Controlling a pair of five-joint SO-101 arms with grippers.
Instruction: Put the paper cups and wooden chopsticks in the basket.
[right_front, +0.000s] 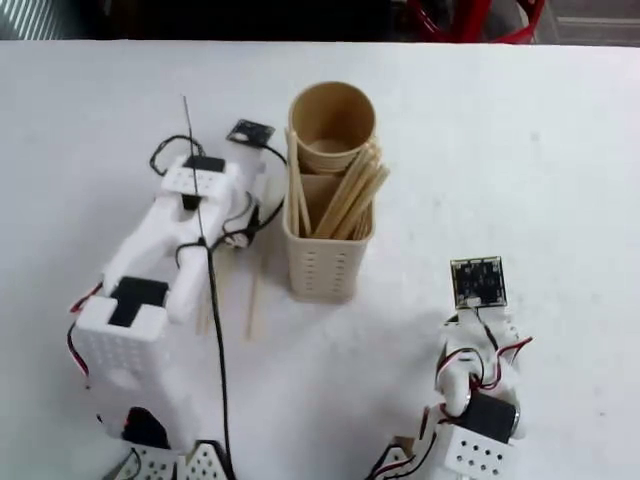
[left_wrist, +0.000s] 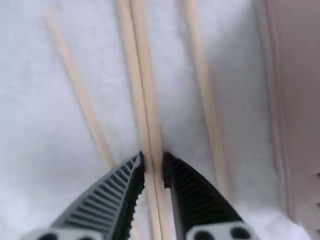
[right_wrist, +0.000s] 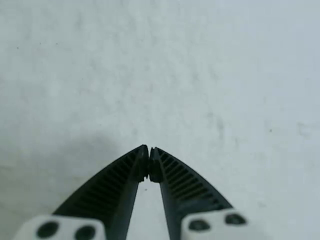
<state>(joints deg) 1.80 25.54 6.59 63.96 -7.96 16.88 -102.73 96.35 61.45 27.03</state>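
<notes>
A beige perforated basket (right_front: 328, 262) stands mid-table and holds stacked paper cups (right_front: 332, 125) and a bundle of wooden chopsticks (right_front: 350, 195). Left of it, loose chopsticks (right_front: 254, 290) lie on the white table. My left gripper (left_wrist: 153, 162) is down at the table beside the basket wall (left_wrist: 295, 100), shut on a pair of chopsticks (left_wrist: 142, 75) lying side by side. Single chopsticks (left_wrist: 200, 75) lie on either side of that pair. My right gripper (right_wrist: 149, 162) is shut on nothing, above bare table.
The left arm (right_front: 160, 260) stretches along the table's left side, with black cables trailing over it. The right arm (right_front: 478, 390) sits folded at the lower right, its camera board (right_front: 478, 282) toward the basket. Red chair legs (right_front: 470, 20) stand beyond the far edge.
</notes>
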